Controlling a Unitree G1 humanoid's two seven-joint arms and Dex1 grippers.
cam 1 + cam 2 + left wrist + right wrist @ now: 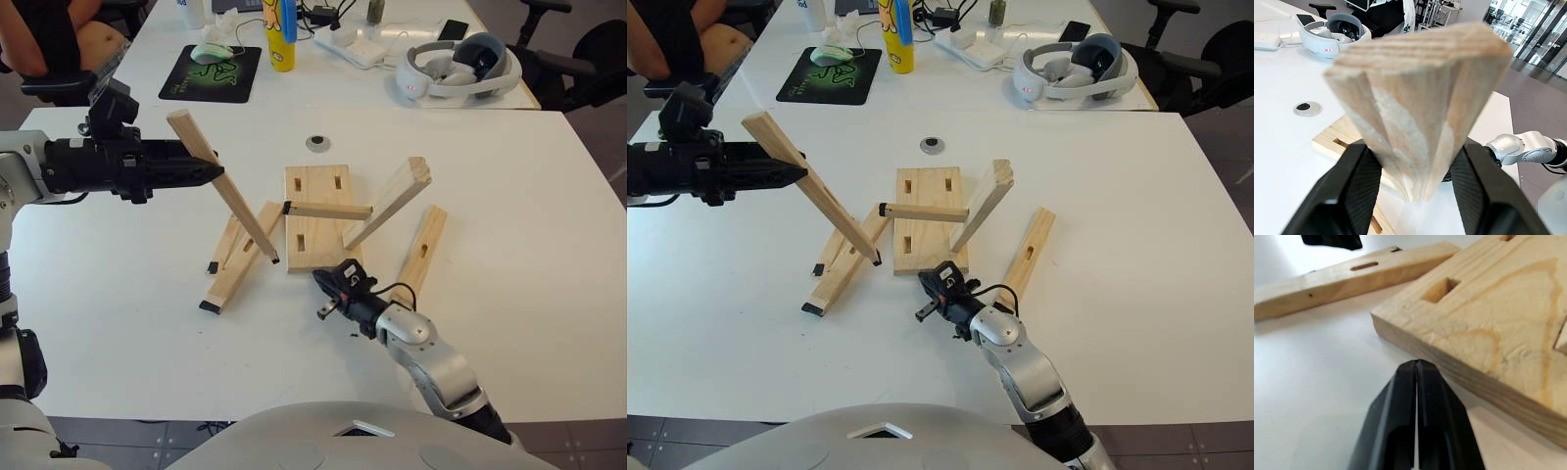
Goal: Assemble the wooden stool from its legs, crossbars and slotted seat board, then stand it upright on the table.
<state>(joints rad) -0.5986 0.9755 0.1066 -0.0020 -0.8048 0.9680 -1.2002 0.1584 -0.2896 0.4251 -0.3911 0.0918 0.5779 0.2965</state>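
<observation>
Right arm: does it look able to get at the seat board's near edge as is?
Probably yes. The right end effector sits just short of the seat board's near edge, with only bare table between them. Its fingers are shut, so it would have to open first to grip.

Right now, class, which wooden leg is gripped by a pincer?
The slanted leg on the left, clamped near its upper end by the left pincer; the others rest on the table or the seat board, ungripped.

One slotted seat board [315,188], four legs [235,201], two crossbars [328,209], one headset [456,69], one mouse [211,52].
</observation>
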